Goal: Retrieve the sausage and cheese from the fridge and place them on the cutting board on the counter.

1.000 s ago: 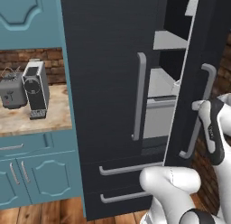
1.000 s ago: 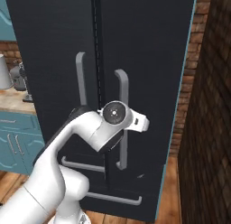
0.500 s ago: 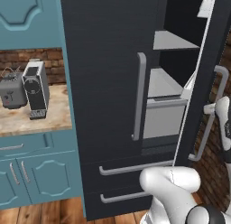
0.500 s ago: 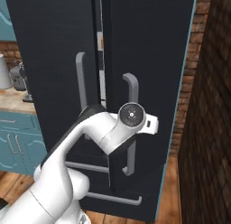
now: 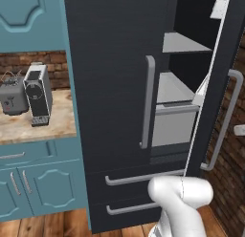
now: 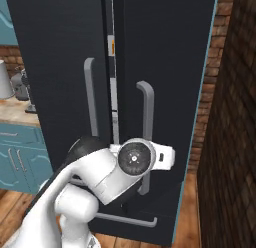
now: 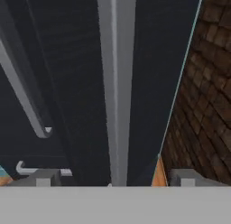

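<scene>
Room: kitchen, wood floor, red brick wall [image 6: 225, 117], teal cabinets [image 5: 33, 183]. Bench [image 5: 33, 126]: beige stone, carrying two grey appliances, left of fridge. Fridge [image 5: 110, 88]: one, black; two doors, right one ajar; two pale shelves visible inside. Bar handles: two upright, two on drawers. Claw [image 7: 115, 180]: released, fingers clear of right door's handle [image 7: 115, 83], not clasping it.

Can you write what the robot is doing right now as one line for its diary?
phase: opening fridge | right door: partly open, shelves showing | gripper: open, clear of right door handle | sausage, cheese: not seen yet
</scene>
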